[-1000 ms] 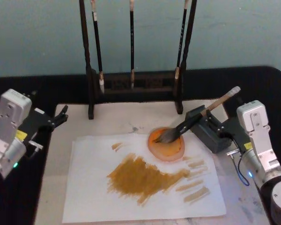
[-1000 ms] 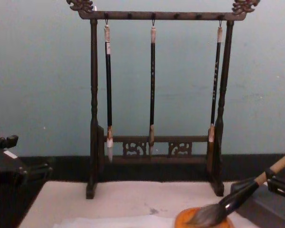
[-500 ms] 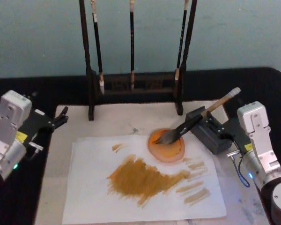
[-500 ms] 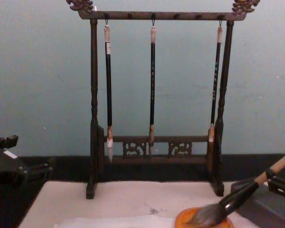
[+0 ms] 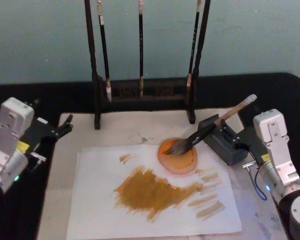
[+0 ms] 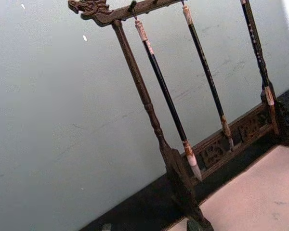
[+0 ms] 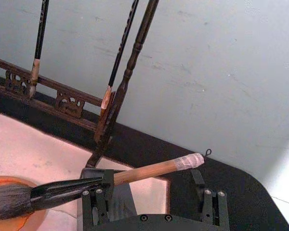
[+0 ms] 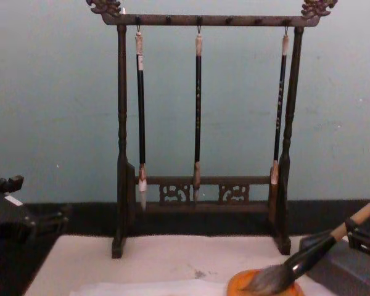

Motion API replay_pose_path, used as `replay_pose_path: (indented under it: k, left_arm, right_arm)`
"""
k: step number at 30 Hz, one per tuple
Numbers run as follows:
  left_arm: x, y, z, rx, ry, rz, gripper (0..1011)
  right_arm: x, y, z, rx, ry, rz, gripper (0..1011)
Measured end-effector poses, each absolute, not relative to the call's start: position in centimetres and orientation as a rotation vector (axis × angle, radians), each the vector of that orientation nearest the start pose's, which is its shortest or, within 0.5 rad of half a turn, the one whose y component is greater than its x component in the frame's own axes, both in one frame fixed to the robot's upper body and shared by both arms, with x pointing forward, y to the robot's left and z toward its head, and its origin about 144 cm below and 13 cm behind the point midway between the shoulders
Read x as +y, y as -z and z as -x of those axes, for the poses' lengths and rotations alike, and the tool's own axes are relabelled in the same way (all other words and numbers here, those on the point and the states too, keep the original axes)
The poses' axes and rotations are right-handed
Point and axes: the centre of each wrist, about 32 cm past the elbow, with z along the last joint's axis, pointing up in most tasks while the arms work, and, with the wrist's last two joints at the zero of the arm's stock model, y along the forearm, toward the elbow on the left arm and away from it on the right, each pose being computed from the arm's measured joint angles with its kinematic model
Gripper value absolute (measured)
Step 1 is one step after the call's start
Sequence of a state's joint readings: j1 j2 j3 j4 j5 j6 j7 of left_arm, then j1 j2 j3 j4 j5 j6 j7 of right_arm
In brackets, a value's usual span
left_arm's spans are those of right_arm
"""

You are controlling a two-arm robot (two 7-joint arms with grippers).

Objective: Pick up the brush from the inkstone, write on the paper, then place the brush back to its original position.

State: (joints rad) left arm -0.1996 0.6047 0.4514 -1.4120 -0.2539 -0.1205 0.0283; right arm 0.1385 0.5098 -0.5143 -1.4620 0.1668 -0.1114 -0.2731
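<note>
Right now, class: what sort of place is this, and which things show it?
Probably a calligraphy desk: a brush rack with hanging brushes, the brush resting in an orange dish, and the paper streaked ochre.

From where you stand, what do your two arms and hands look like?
Both arms end in boxy light-grey wrist housings with black hands in front. The left arm carries a small yellow label and a green light low on its housing; its black left hand has slim fingers. The right arm also has a yellow label, a thin cable looping beside it and a blue light; the right hand is black.
</note>
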Motion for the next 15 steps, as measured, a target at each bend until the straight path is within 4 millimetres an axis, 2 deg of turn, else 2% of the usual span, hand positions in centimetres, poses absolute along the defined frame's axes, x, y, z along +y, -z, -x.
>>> replay_pose_path:
  k: [15]
  left_arm:
    - [30.97,-113.98,-48.86,-0.285,-1.248,-0.304,1010]
  right_arm:
    - [-24.99,-111.56,-46.26,-0.295,1.377,0.264,1000]
